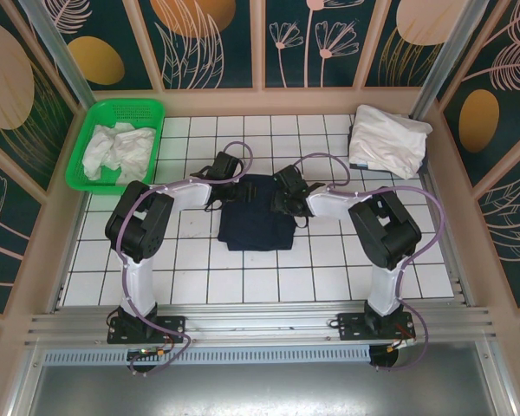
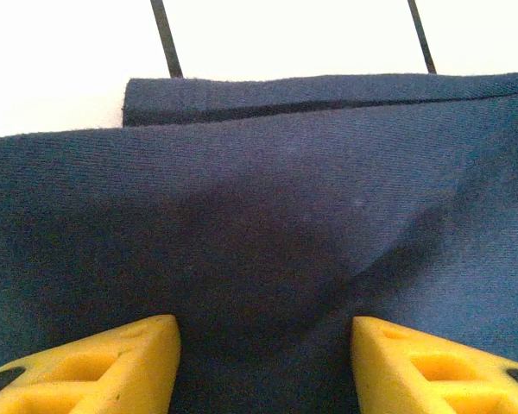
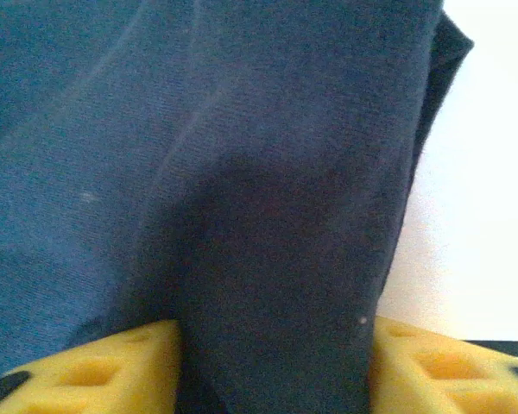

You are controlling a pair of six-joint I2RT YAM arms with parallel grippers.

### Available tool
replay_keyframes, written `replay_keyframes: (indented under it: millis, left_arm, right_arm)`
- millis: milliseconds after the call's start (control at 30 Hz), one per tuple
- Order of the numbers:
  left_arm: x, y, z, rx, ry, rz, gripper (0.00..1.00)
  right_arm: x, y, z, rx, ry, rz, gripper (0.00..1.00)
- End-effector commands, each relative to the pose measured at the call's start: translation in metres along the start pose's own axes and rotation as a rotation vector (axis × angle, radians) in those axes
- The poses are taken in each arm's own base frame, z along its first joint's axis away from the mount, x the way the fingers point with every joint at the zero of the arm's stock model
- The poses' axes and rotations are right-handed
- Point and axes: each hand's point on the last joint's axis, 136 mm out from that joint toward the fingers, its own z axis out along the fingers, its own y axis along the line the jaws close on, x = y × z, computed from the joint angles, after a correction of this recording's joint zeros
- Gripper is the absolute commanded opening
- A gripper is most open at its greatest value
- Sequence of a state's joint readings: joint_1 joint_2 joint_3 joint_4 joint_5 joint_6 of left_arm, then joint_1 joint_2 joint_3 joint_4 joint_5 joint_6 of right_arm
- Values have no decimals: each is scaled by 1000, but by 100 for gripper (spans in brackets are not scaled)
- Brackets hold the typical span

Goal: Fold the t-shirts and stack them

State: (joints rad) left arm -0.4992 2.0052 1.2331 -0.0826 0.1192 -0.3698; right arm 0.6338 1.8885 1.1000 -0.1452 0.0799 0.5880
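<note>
L claw [image 2: 265, 332]: jaws stood apart, straddling flat navy t-shirt [image 1: 256, 224], prob. to pin it.
R claw [image 3: 276, 332]: open around shirt's edge, prob. for next fold.
Shirt: lay mid-table, part-folded.
White pile [image 1: 388, 139]: far R corner, likely stack spot.

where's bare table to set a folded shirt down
Bare tiles: near rows between the navy shirt and the front rail, and the far row between the green basket and the white pile. Crowded mid-table, around the left gripper and right gripper.

Both arms reach inward, left gripper [image 2: 263, 328] fingers spread, right gripper's too.
</note>
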Motion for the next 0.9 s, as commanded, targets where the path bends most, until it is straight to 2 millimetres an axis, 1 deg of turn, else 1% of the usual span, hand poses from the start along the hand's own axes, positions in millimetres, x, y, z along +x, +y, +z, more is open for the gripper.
replay_keyframes:
  millis: [0,33,133,200,267,333,400,433,500,567,633,700,733,767,833,867]
  left_arm:
    - [35,14,7,-47,120,-13,55]
    - [35,13,5,-44,117,-12,55]
    - [34,13,1,-44,109,-13,54]
    - [35,14,0,-51,111,-16,54]
    - [35,15,-1,-56,113,-20,54]
    - [33,13,-4,-55,109,-31,54]
    - [25,11,-10,-57,92,-64,54]
    - [17,8,-16,-55,75,-82,54]
    - [0,0,-30,-35,32,-97,55]
    - [-19,-4,-48,-31,-29,-109,57]
    - [-32,-3,-65,-42,-74,-126,58]
    - [-41,3,-78,-60,-108,-155,60]
    - [-44,6,-85,-64,-121,-164,60]
    - [-45,8,-92,-68,-137,-170,60]
    - [-47,12,-103,-74,-163,-173,60]
    - [-49,12,-112,-73,-185,-172,60]
  right_arm:
    - [35,-3,22,-40,114,23,41]
    - [35,-2,24,-50,117,28,39]
    - [31,-3,26,-50,111,26,26]
    - [22,-7,23,-29,92,13,17]
    - [11,-11,13,-18,62,-3,8]
    - [-5,-20,0,3,15,-15,0]
    - [-19,-23,-15,-7,-26,-47,0]
    - [-27,-24,-24,4,-52,-73,0]
    - [-42,-24,-40,31,-99,-151,0]
    - [-62,-26,-57,81,-163,-217,0]
    - [-77,-22,-69,96,-208,-285,0]
    - [-92,-22,-82,133,-254,-343,0]
    - [-98,-24,-89,164,-275,-371,0]
    - [-112,-42,-95,226,-296,-359,0]
    - [-123,-48,-103,250,-301,-394,0]
    - [-129,-51,-108,264,-310,-419,0]
